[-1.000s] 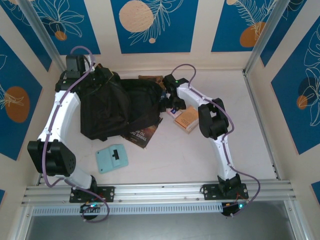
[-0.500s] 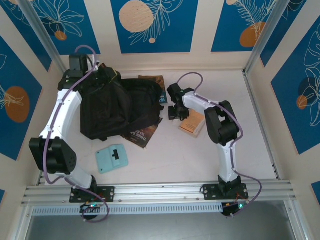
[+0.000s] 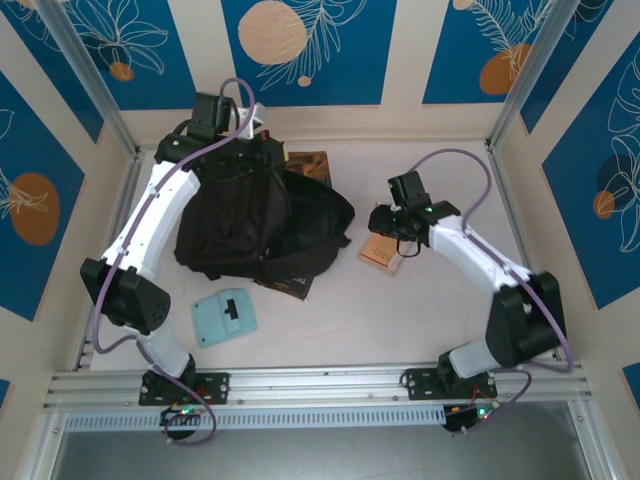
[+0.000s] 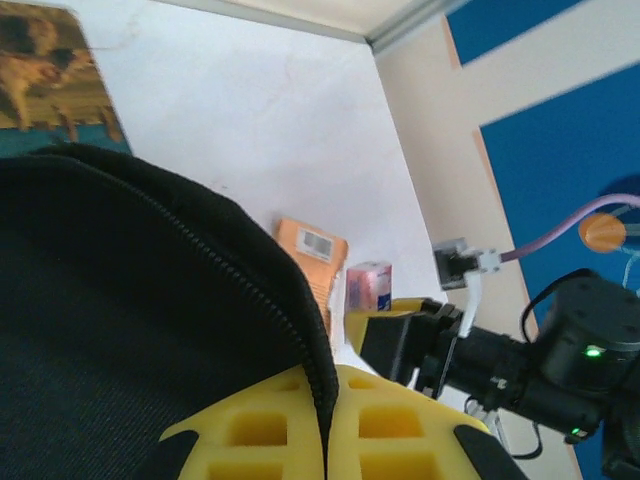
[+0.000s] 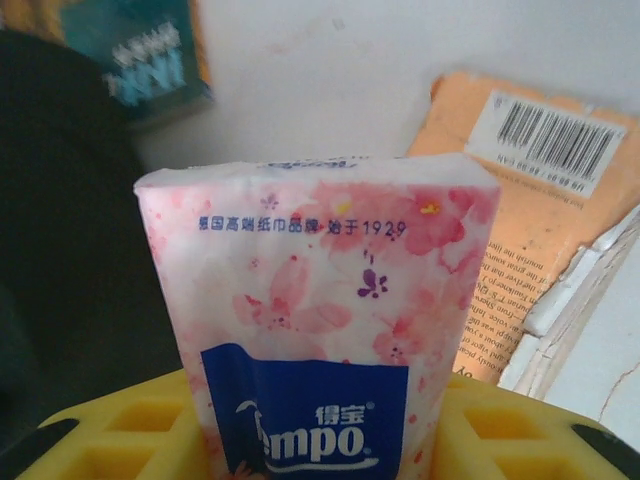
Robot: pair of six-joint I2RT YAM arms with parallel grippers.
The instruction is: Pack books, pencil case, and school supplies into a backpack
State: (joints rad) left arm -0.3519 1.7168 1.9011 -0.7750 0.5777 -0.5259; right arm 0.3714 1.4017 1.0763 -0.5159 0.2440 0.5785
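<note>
The black backpack (image 3: 262, 215) lies at the back left of the table. My left gripper (image 3: 252, 143) is shut on its zipped top edge (image 4: 318, 375), and the fabric is pinched between the yellow fingers (image 4: 250, 435). My right gripper (image 5: 310, 445) is shut on a white-pink tissue pack (image 5: 320, 330), held upright above the orange book (image 5: 520, 200). From above, that gripper (image 3: 384, 222) hangs just right of the backpack, over the orange book (image 3: 381, 253). The left wrist view has the tissue pack (image 4: 368, 286) beside the orange book (image 4: 315, 255).
A light-teal piece with a black patch (image 3: 224, 316) lies near the front left. A dark brown book (image 3: 291, 283) sticks out from under the backpack. Another book (image 3: 312, 164) lies behind it. A blue cover (image 5: 150, 60) lies by the backpack.
My right gripper has shut on the tissue pack and moved right with it, over the orange book. My left arm has swung right, pulling the backpack's top edge and the bag along.
</note>
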